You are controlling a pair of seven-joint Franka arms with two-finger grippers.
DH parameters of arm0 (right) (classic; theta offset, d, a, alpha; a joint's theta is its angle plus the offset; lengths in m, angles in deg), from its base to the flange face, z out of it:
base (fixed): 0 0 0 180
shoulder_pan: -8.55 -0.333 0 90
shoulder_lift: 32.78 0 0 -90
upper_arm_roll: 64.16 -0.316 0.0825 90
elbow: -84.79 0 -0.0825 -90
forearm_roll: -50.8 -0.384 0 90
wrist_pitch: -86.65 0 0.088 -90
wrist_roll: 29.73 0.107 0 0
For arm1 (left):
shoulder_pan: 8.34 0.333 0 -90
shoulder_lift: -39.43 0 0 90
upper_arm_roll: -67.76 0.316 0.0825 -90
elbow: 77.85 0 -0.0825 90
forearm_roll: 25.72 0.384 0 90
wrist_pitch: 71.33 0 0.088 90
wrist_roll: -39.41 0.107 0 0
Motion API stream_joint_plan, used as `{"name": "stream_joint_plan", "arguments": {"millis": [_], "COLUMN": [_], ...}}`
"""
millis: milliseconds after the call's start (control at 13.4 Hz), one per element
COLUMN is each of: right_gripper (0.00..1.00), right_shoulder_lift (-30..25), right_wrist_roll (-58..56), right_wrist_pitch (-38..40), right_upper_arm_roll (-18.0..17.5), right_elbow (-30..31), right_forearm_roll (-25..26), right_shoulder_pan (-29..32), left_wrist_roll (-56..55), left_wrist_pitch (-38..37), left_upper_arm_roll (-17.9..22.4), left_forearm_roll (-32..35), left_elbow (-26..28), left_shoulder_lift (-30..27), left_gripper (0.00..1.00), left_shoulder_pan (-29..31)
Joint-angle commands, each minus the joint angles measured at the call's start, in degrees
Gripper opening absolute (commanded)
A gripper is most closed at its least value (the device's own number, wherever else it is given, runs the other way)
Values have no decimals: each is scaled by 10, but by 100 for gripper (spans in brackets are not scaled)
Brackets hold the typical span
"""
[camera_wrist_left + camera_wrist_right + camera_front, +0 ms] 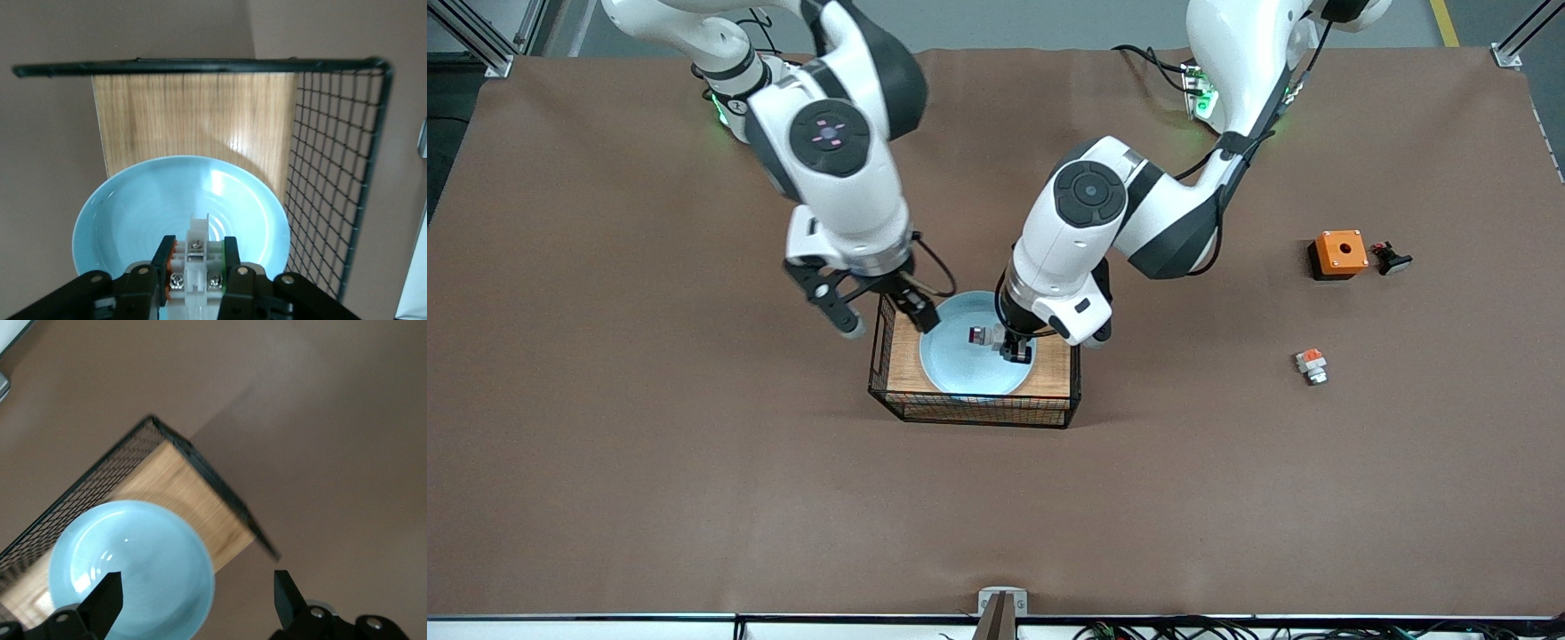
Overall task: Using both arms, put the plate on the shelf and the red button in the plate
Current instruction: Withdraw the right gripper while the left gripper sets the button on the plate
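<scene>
Plate (pixel 960 364) lies in basket (pixel 969 411); left gripper (pixel 1009 347) clamps red button (pixel 980 336), right gripper (pixel 885 316) wide.

plate (pixel 969 364) partly hidden by left gripper (pixel 1014 348)

Plate in basket, button above it
The plate (pixel 969 364) lies in the basket (pixel 974 411); the left pincer (pixel 1009 348) holds the button (pixel 985 336) over the plate
</scene>
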Motion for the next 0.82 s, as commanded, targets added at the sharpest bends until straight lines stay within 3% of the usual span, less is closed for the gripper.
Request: {"name": "stream_joint_plan", "arguments": {"millis": [0,298,745], "right_gripper": [100,100,100], "right_shoulder_lift": [-31,-68,-105], "right_wrist_roll": [-172,-413,-604], "right_wrist_pitch": [42,132,180], "right_upper_arm_roll": [-8,-7,-5], "right_elbow": [2,2,3], "right_forearm_roll": [-13,-14,-7], "right_shoulder_pan": [57,156,252], "left_wrist_roll": [-22,-23,-22], "left_wrist_pitch": [14,23,25], "left_upper_arm_roll": [20,80,84], "left_forearm_roll": [13,13,13], "left_elbow": [-20,-33,-33], "left_shoulder_lift": [21,43,63], "left_gripper": [25,25,25], "left_shoulder_pan": [-25,-83,-84]}}
